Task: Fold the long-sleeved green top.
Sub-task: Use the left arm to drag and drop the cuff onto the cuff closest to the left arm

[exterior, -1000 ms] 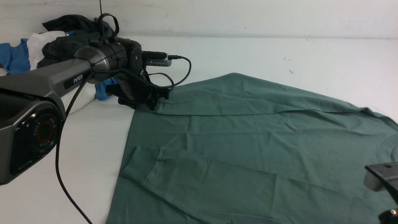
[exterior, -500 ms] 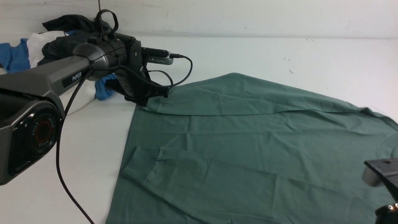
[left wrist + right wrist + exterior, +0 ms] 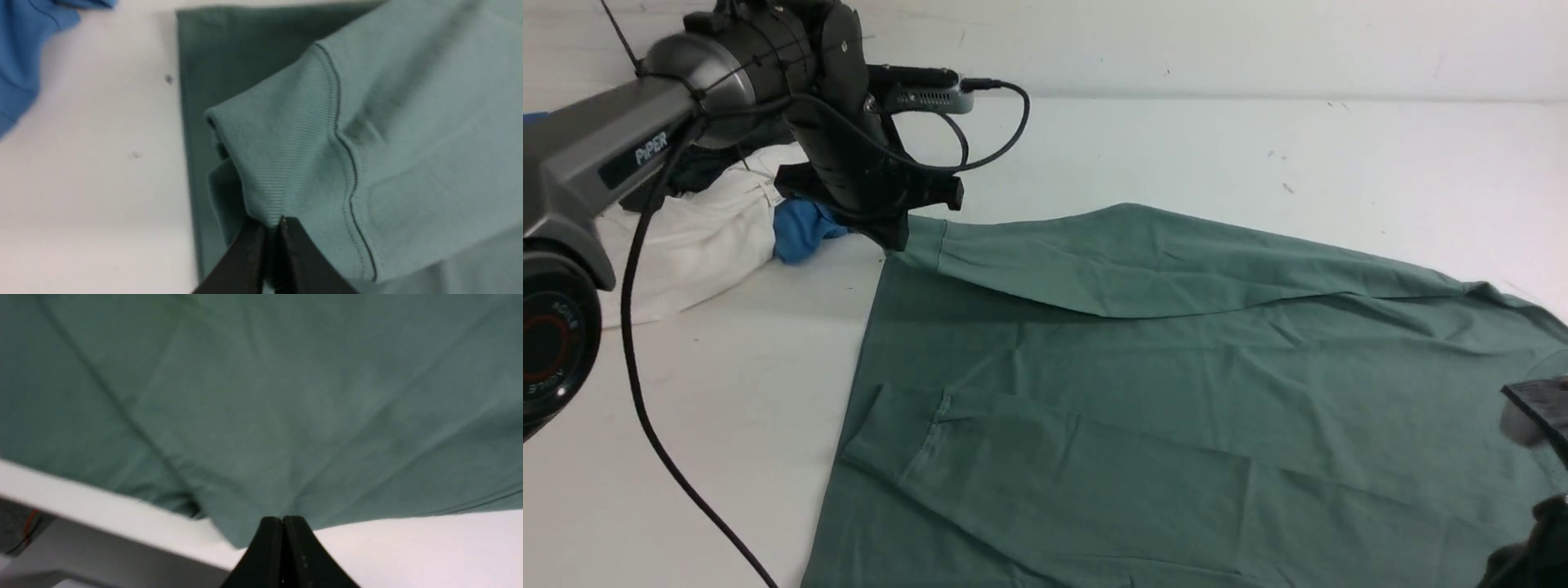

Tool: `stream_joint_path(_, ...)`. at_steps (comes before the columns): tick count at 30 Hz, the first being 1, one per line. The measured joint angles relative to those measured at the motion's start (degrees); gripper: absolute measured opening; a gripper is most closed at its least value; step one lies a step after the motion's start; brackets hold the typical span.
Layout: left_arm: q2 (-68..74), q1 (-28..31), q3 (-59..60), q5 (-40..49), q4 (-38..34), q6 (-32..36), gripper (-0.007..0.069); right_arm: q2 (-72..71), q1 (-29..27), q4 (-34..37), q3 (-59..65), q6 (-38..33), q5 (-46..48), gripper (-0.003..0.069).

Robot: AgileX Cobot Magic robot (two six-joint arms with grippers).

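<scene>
Nearby, clothes pile (image 3: 707,237) beside left tool (image 3: 894,242), clamped shut on raised cuff (image 3: 286,163) of green long-sleeved top (image 3: 1143,384); right tool (image 3: 282,521) clamped shut on nothing.

The long-sleeved top (image 3: 1176,392) lies spread on the desk (image 3: 727,392). A pile of clothes (image 3: 703,237) sits behind it, to the left.

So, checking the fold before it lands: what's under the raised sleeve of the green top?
Only the shadowed body of the sage-green cotton long-sleeved top shows beneath its raised far sleeve; anything under that body is covered.
</scene>
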Motion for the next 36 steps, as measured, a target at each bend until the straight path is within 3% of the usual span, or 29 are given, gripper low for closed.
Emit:
stream_joint_path(5,-4.1,-1.0,0.0,7.7,-3.0,1.0,0.0009,0.0,0.0,-8.3,-3.9,1.9,0.3,-0.0007)
stream_joint_path(9,-6.2,-3.0,0.1,9.0,-3.8,1.0,0.001,0.0,0.0,-11.3,-4.5,2.5,0.3,-0.0007)
stream_joint_path(14,-11.1,-5.7,6.0,9.0,-4.2,0.5,0.001,0.0,0.0,-11.5,-4.5,3.3,0.4,-0.0007)
stream_joint_path(27,-25.3,-10.3,34.2,8.8,-0.7,-5.8,0.001,0.0,0.0,-11.4,-4.5,3.3,0.5,-0.0007)
stream_joint_path(36,-27.0,-10.3,41.9,5.6,1.2,-7.7,0.001,0.0,0.0,-11.4,-4.5,2.2,0.2,-0.0007)
